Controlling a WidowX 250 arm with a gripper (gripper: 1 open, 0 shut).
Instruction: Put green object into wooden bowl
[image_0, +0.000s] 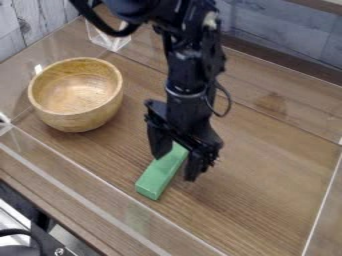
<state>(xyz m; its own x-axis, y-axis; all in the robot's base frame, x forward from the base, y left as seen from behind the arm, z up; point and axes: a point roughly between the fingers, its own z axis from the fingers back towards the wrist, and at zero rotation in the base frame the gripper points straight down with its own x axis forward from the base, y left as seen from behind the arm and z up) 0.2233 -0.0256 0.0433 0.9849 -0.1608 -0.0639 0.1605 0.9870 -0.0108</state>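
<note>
While clear low walls edge the wooden bench, open board lies between the green object near centre and the wooden bowl at ten o'clock. The black arm reaches straight down, its end effector spread apart astride the block's far end, not clamped. The bowl holds nothing.

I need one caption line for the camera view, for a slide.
Open gripper pointing down, its fingers straddling the far end of the green block; empty wooden bowl stands to the left.
</note>
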